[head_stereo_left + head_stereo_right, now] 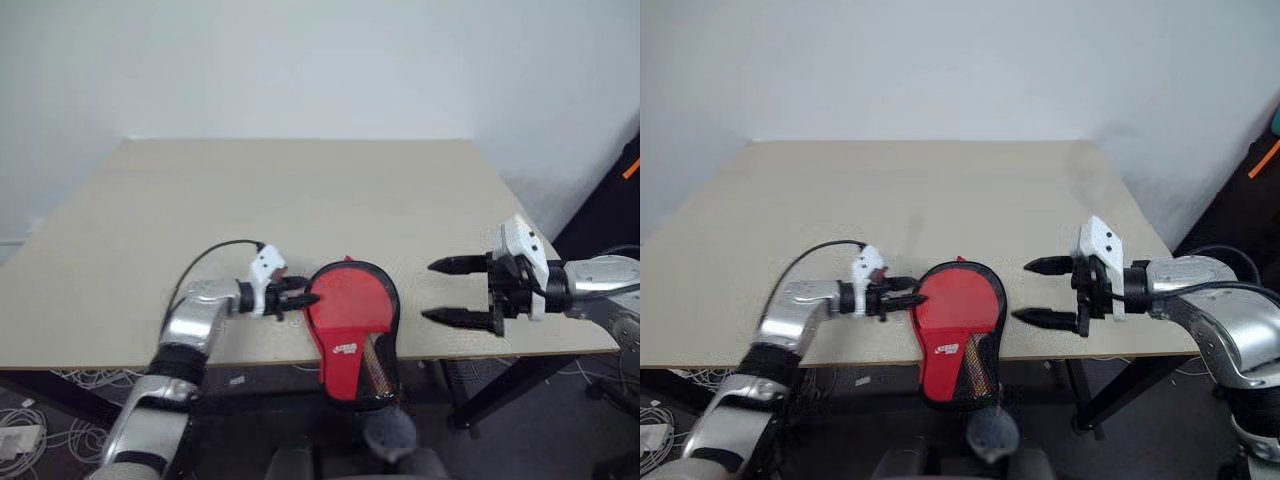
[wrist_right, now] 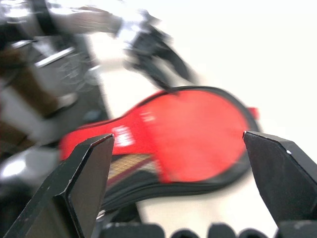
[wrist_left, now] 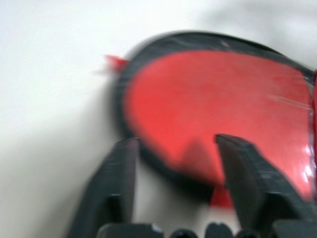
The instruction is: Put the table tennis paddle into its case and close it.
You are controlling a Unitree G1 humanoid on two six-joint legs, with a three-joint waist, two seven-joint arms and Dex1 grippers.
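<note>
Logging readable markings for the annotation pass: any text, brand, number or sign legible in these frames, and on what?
None can be read.
Small white logo on the red case, near its narrow end at the table edge: too small and blurred to read.

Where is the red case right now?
The case lies at the table's near edge, its narrow end hanging over, between the left gripper close beside it and the open right gripper further off.
</note>
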